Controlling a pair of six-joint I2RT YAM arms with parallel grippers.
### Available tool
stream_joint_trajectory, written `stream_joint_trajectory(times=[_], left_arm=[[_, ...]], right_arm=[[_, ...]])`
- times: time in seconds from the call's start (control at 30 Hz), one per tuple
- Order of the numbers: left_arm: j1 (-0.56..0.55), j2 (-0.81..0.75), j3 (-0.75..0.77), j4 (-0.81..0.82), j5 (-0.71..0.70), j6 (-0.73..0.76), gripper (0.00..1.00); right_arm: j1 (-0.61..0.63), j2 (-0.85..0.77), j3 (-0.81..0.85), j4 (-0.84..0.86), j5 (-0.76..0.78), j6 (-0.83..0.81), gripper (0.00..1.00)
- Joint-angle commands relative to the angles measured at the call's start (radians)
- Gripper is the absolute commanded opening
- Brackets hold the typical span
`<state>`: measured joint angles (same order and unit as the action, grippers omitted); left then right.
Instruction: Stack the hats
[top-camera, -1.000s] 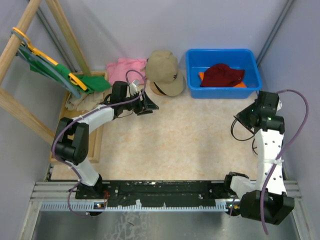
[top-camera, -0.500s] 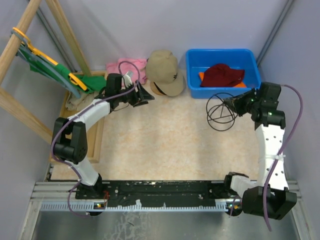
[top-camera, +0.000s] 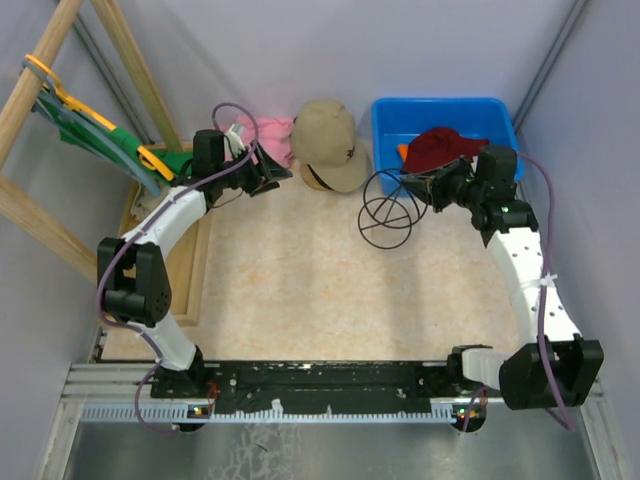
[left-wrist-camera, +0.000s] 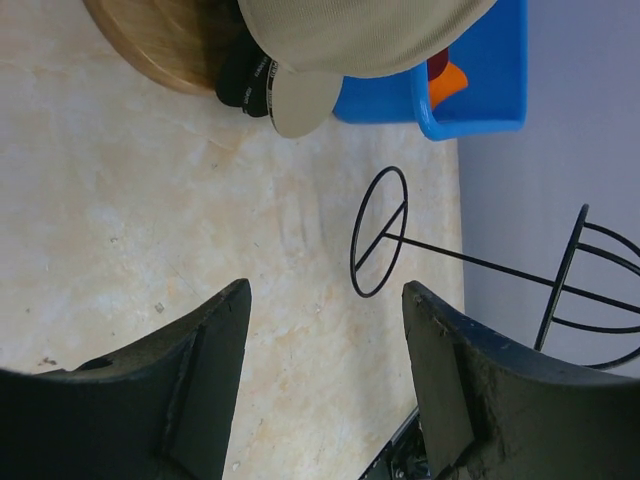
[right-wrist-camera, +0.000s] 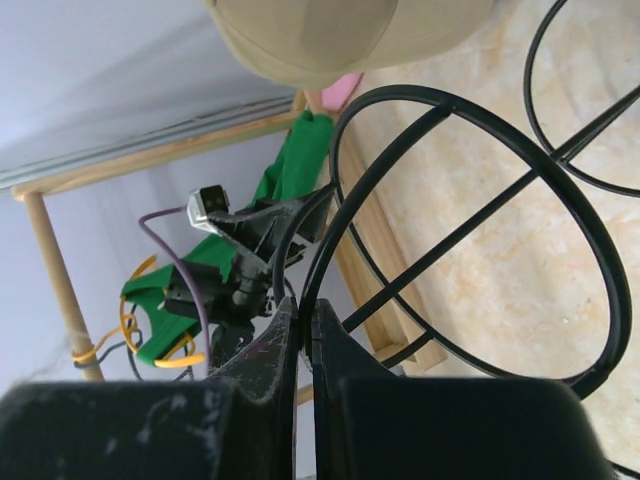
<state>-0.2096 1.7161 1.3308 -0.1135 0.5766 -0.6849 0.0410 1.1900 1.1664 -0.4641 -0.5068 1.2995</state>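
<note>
**Top view, with both wrist views.** The table (top-camera: 330, 290) has a mottled beige, stone-like surface.

Three soft fabric hats can be counted.
- One tan cap (top-camera: 328, 143), with a domed crown and a curved brim, lies at 12 o'clock on the table. It is just beside the blue bin (top-camera: 385, 120). A black fabric part (left-wrist-camera: 245, 75) shows under its brim, and it cannot be told whether this is a separate hat.
- One dark red hat (top-camera: 445, 150), crumpled, lies inside the bin at 1 o'clock.
- One bright orange hat (top-camera: 402, 152) lies beneath the red one, with only its edges showing.

The bin is one rectangle of glossy moulded plastic.

One black wire stand (left-wrist-camera: 480, 261), made of thin rod bent into rings with crossed spokes, hangs tilted between the cap and the bin. The right jaws are pressed together on one of its wires.

The left jaws stand apart with nothing between them. They are at 11 o'clock and point toward the tan cap.

One pink cloth (top-camera: 270, 133), soft and rumpled, lies at 11 o'clock against the far wall.

One green garment (top-camera: 100, 140) hangs on a yellow hanger (top-camera: 60, 92) at 10 o'clock. The hanger is hooked on a pale wooden frame (top-camera: 40, 70).
</note>
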Motion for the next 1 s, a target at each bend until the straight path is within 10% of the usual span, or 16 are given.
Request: stream_joint_trajectory(times=[0.0,0.8,0.97], left_arm=[[0.013,-0.044,0.036,-0.027,-0.015,-0.009,0.68],[0.015,-0.128,-0.040,-0.023,-0.039,-0.044,0.68],[0.015,-0.131,-0.048,-0.022,-0.040,-0.044,0.68]], right_arm=[[0.049,-0.018,-0.003,0.178,-0.078,0.081,0.00],[0.221,-0.014,-0.186,0.234,-0.071,0.045,0.00],[0.221,-0.003,-0.133,0.200,-0.070,0.010,0.37]])
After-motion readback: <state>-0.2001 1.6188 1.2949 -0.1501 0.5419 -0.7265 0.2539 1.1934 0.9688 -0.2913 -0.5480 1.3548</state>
